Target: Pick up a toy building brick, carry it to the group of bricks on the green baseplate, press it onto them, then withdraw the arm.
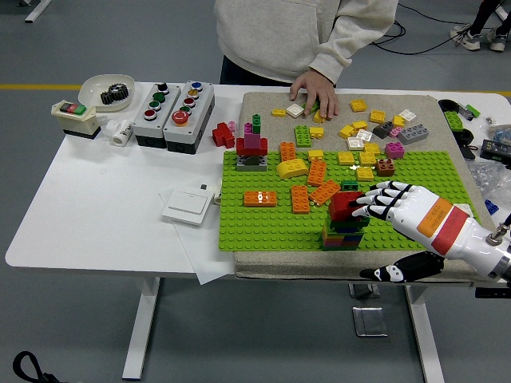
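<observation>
A red brick (344, 206) tops a short stack of green, orange and dark bricks (342, 236) near the front right of the green baseplate (263, 227). My right hand (380, 204) comes in from the right, white with black finger joints. Its fingers (369, 199) are stretched out, tips lying on the red brick's right side. The thumb (383, 274) hangs well below, off the mat's front edge, so nothing is gripped. My left arm is out of view.
Orange, yellow and red bricks (307, 182) lie on the baseplate's middle and back. Loose bricks (371, 128) cover the grey mat behind, where a person's hand (314, 86) rests. Button boxes (172, 104), a bowl (106, 89) and a white switch plate (188, 205) stand left.
</observation>
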